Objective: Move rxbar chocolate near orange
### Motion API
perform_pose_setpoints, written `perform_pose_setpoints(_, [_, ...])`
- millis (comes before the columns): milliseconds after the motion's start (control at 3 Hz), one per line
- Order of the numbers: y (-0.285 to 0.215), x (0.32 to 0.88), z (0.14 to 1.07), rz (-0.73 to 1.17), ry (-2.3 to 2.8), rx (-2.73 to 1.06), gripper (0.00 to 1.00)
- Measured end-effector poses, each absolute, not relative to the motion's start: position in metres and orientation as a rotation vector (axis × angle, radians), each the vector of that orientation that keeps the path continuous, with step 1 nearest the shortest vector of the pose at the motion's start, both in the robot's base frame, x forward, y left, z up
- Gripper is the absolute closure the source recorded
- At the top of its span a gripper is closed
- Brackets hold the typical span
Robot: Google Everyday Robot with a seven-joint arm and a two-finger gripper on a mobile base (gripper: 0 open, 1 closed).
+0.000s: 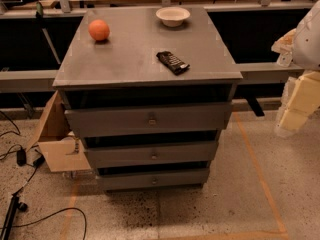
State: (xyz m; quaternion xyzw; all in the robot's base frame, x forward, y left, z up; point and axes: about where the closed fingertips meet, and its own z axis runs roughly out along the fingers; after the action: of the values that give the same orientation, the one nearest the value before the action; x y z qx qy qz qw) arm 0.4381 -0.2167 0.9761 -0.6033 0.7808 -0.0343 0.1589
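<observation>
Rxbar point(173, 62) lies mid-frame near the cabinet point(135, 49) top's front edge; orange point(99, 30) sits upper left, open surface between. Gripper point(296, 101) hangs at frame right, off the cabinet; you cannot tell its state.

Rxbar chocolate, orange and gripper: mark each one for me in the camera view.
rxbar chocolate point(173, 62), camera view, middle of the black wrapper.
orange point(99, 30), camera view, centre of the round fruit.
gripper point(295, 109), camera view, pale blocky body at the right edge, well clear of both items.
</observation>
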Motion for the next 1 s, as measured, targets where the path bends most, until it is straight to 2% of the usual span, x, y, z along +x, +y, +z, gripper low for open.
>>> perform_pose_setpoints(333, [-0.214,0.441,0.976,-0.09,2.227,-1.72,0.0])
perform_pose_setpoints(667, [-0.194,0.462,0.969,0.041,2.18,-1.65,0.0])
perform_pose_setpoints(1000, [-0.15,0.505,0.952,0.25,2.091,-1.503,0.0])
